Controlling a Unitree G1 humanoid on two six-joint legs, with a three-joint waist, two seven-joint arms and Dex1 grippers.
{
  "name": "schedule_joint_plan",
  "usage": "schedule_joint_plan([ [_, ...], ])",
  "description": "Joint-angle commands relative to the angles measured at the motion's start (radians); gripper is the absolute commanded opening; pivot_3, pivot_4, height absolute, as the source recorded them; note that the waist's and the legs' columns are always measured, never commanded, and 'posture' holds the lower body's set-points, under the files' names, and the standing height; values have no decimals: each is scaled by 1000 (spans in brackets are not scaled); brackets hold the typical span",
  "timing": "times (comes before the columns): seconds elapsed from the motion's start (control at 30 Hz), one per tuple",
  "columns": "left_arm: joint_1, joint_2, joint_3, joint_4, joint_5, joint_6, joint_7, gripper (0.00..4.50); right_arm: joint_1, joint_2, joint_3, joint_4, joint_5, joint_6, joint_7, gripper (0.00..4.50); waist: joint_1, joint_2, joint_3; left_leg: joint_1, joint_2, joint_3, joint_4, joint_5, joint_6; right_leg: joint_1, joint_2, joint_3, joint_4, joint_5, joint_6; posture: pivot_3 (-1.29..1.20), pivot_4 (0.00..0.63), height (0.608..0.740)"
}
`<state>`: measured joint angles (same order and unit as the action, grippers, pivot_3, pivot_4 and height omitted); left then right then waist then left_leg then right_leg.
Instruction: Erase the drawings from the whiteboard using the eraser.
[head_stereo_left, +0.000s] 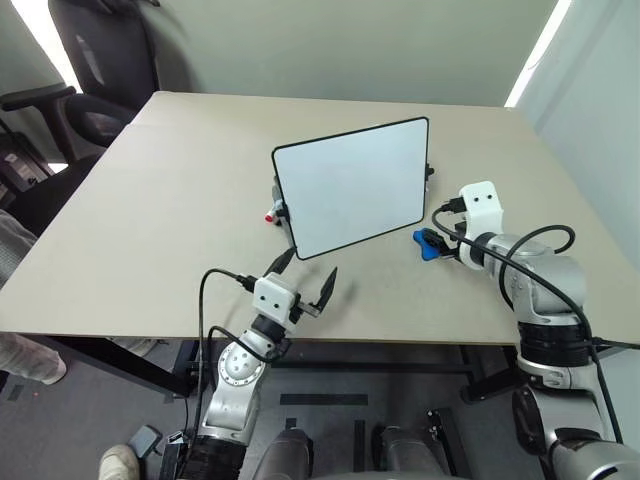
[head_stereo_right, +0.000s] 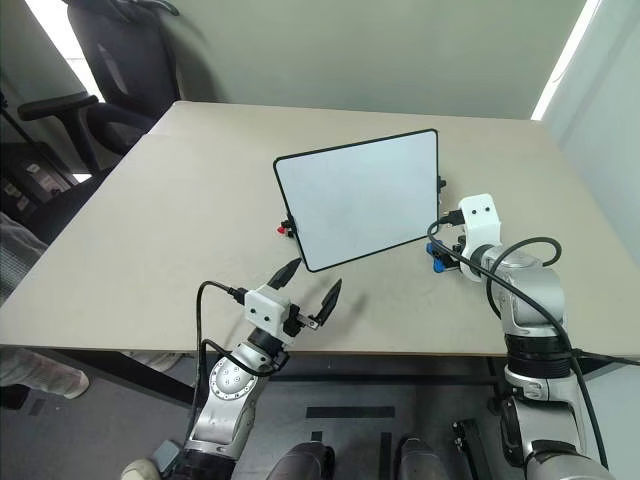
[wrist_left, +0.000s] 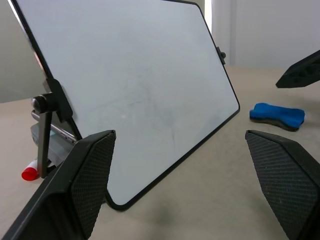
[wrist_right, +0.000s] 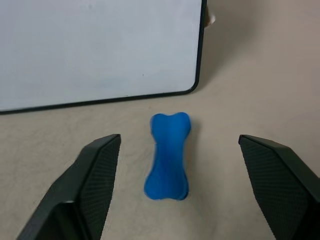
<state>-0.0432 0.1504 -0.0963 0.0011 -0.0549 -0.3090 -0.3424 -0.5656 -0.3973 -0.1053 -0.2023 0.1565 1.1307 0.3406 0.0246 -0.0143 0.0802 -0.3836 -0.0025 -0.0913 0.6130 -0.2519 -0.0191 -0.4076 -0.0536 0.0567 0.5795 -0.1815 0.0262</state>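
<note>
the board face reads clean in every view, so the wiping looks done and the step in hand appears to be the put-down of the eraser, which lies flat on the table just beside the lower corner of the whiteboard on the robot's right, apart from its frame. the right gripper hangs over it with its 2 fingers spread wide, the block lying between them and touched by neither. the left gripper waits in front of the board's lower edge, its 2 fingers also spread and holding nothing. no red drawings can be made out on the white surface; only faint grey smears show in the left wrist view. the next move, as i judge it, calls only for lifting the right arm away without nudging the block or the propped board. the eraser is a bright blue, bone-shaped block, narrow in the middle. a small red-tipped knob sits by the board's stand.
</note>
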Motion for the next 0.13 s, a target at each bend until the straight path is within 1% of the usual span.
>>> schedule_joint_plan([
  [0.03,2,2,-8,-68,-1,-10,-2,4500,68,-13,-19,-150,64,-2,48,4073,0,0,0,0,0,0,0,0,0,0,0,0,-1,0,0,0,150,740],
  [0.1,5,4,-17,-80,11,-3,-1,4500,126,-12,-4,-211,86,-17,62,4073,-1,0,0,0,0,0,0,0,-1,1,1,0,-2,-1,2,0,150,740],
  [0.13,7,2,-22,-84,14,1,1,4500,160,-11,9,-245,96,-27,69,4073,-1,0,0,1,0,0,1,2,-5,2,1,0,-2,-2,4,0,150,740],
])
